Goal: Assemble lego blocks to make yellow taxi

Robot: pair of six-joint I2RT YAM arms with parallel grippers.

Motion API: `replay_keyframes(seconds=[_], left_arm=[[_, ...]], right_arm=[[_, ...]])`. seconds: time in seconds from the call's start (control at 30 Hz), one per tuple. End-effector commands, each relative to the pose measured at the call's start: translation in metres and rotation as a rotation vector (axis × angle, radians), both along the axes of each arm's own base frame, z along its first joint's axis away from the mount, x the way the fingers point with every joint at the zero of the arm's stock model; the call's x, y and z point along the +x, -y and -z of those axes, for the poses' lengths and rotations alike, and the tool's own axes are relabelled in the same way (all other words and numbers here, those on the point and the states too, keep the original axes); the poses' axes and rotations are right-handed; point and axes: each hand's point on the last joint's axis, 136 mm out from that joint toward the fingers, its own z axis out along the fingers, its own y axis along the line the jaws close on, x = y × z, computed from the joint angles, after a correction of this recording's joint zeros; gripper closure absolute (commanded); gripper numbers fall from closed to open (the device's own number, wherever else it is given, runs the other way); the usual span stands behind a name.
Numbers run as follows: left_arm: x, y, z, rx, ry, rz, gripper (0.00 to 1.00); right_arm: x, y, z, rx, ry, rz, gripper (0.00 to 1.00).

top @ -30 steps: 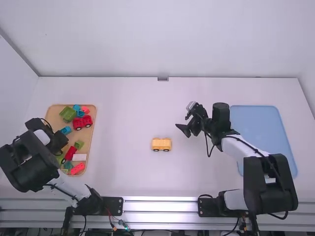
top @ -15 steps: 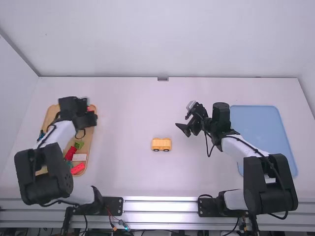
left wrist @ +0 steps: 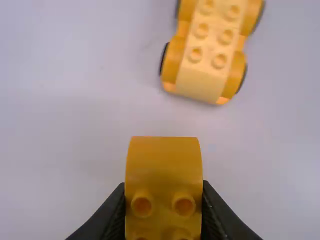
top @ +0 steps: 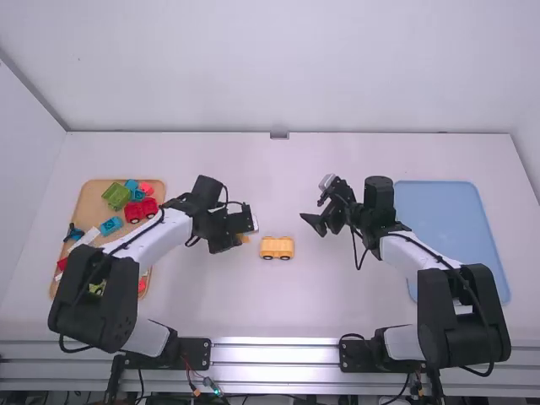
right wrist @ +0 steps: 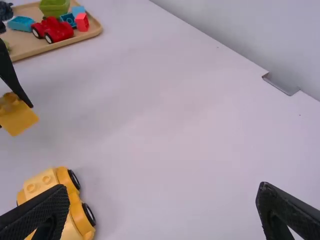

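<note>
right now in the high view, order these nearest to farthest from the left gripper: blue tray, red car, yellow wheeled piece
1. Yellow wheeled piece, just right of the left gripper.
2. Red car, to its left, on the wooden tray.
3. Blue tray, far right.

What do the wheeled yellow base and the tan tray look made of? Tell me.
Wheeled yellow base: likely molded plastic, satin, given its smooth rounded sides and studs.
Tan tray: perhaps wood, fairly matte, from its warm tan tone; tan plastic is possible.
</note>
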Motion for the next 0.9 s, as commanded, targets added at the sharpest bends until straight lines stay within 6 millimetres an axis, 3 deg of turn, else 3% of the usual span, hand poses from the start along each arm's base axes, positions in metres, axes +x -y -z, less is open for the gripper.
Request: replay_keyframes(seconds=[0.0,0.23,0.57,0.87], left_arm=[[-0.007,0.002,0.009,0.03,0.028,0.148,0.99],[-0.023,-0.001,0.037,0.066,-0.038,0.288,0.98],[-0.014,-0.002,0.06,0.076,-0.068,0.235,0.95],[-0.012,-0.004,0.067,0.082,-0.065,0.25,0.59]], right_arm=[[-0.008,-0.007,-0.008,0.042,0.002,-0.054,0.01],[-0.011,-0.009,-0.009,0.053,-0.006,-0.074,0.01],[-0.012,-0.009,-0.008,0.055,-0.01,-0.073,0.02],[-0.013,-0.009,-0.006,0.049,-0.019,-0.076,0.01]])
